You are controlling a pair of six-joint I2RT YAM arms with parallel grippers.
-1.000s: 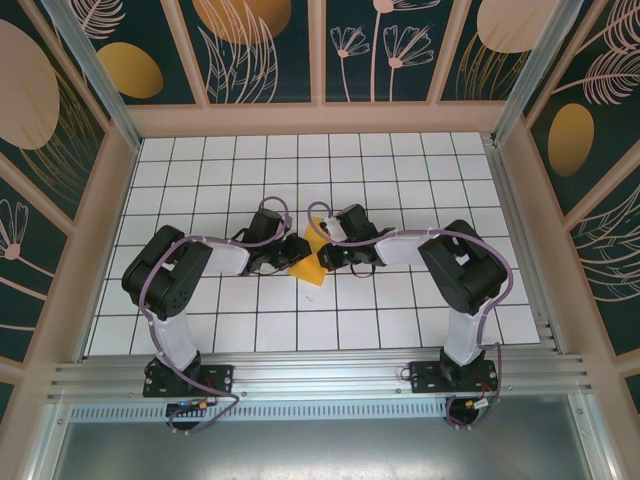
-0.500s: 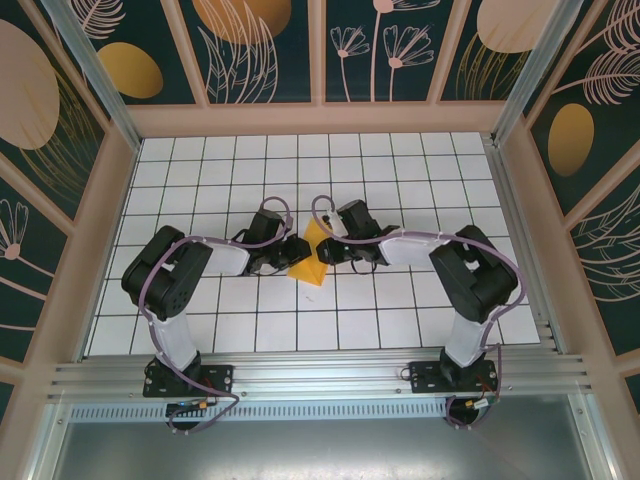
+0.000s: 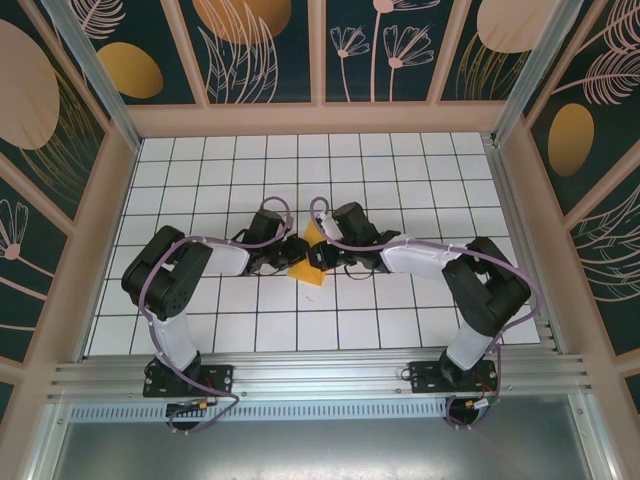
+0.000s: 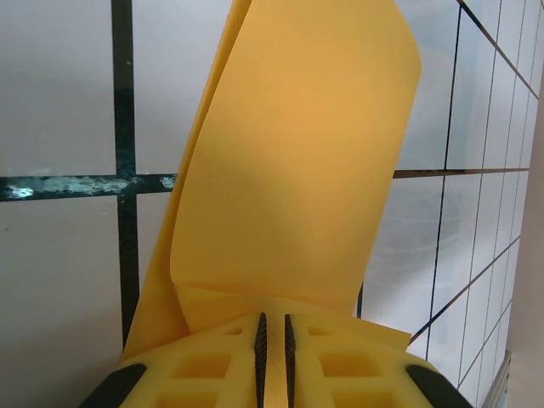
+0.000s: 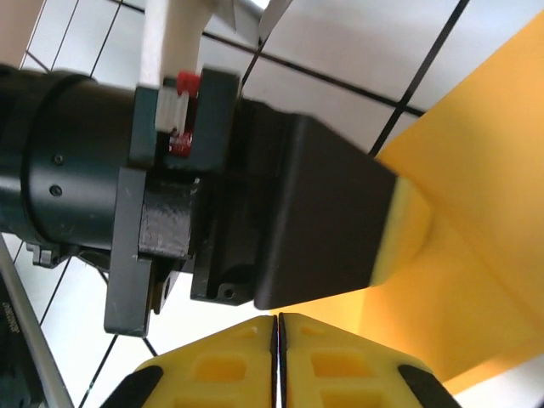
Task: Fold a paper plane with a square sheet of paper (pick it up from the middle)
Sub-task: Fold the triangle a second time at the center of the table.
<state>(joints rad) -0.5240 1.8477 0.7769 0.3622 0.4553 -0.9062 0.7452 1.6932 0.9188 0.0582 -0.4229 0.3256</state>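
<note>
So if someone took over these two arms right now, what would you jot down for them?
Left gripper: part open around the square sheet of paper, held curled over the tiled table.
Right gripper: jaws shut, close beside the left one; whether it pinches the paper I cannot tell.
Done: sheet picked up and partly folded.
Left to do: the rest of the folding.

- The right arm [image 3: 432,255] stretches farther toward the left of the top view, and its elbow sinks toward the lower right.
- The right gripper [image 3: 322,256] shifts left to the frame centre, over the folded sheet [image 3: 306,271], hiding more of its upper part.
</note>
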